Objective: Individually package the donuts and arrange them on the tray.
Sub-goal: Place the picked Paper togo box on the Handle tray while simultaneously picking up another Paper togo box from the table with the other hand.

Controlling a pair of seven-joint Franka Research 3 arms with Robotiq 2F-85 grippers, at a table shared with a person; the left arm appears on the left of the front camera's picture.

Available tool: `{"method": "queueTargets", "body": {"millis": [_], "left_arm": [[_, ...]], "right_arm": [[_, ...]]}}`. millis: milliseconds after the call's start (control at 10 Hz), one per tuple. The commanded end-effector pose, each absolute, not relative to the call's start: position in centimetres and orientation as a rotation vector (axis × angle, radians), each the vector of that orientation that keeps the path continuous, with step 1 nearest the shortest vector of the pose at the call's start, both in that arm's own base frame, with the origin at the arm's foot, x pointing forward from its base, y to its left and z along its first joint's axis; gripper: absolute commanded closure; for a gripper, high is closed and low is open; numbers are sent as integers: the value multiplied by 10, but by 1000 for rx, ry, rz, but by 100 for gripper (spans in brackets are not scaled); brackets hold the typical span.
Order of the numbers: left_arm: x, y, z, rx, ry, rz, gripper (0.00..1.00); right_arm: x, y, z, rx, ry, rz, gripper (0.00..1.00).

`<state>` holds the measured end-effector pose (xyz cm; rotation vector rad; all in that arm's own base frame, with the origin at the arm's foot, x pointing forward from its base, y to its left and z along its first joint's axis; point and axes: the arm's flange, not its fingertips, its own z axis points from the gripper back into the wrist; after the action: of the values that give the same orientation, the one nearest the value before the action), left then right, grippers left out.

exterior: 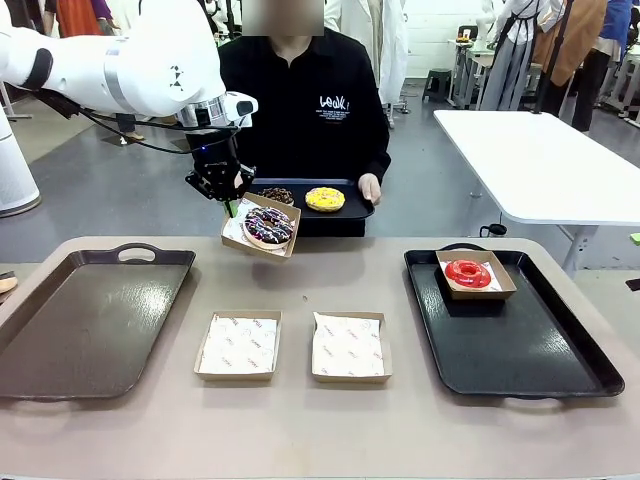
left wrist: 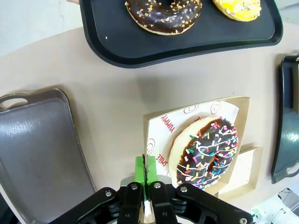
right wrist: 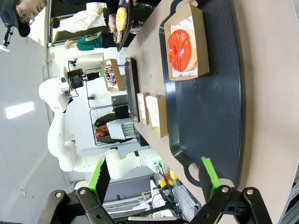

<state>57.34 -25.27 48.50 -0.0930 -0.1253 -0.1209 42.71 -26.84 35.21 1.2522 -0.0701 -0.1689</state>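
Broadly, the desk (exterior: pixel 300 440) carries a brown tray (exterior: pixel 60 340) at left and a black tray (exterior: pixel 530 350) at right, two empty lined boxes (exterior: pixel 238 345) between them. The person holds a smaller tray (exterior: pixel 350 212) with the chocolate donut (exterior: pixel 277 195) and yellow donut (exterior: pixel 325 199). The red donut (exterior: pixel 468 273) sits boxed on the black tray. The left fingers (left wrist: pixel 139 169) pinch the rim of a lifted, tilted box (left wrist: pixel 245 165) holding the purple sprinkled donut (exterior: pixel 268 226); the right fingers (right wrist: pixel 208 175) stand apart beside the black tray
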Motion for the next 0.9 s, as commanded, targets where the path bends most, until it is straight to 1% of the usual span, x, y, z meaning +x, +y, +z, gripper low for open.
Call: {"method": "queueTargets", "body": {"millis": [0,100,200,400,600,800], "left_arm": [[573,-253,485,-93,-125,-121,99],[572,-248,492,-96,-108,-155,99],[559,-238,500,-75,-120,-167,99],[534,-195,519,-35,-101,-146,99],[517,-146,521,-71,-70,-97,99],[504,-107,511,-79,-34,-29,99]], "right_arm": [[427,-268,352,1252,-70,-169,0],[429,-251,365,1206,-72,-128,0],[430,-231,383,1136,-59,-120,0],[442,-183,436,976,-16,-95,0],[454,-124,480,850,17,-57,0],[457,-57,502,709,30,-24,0]]}}
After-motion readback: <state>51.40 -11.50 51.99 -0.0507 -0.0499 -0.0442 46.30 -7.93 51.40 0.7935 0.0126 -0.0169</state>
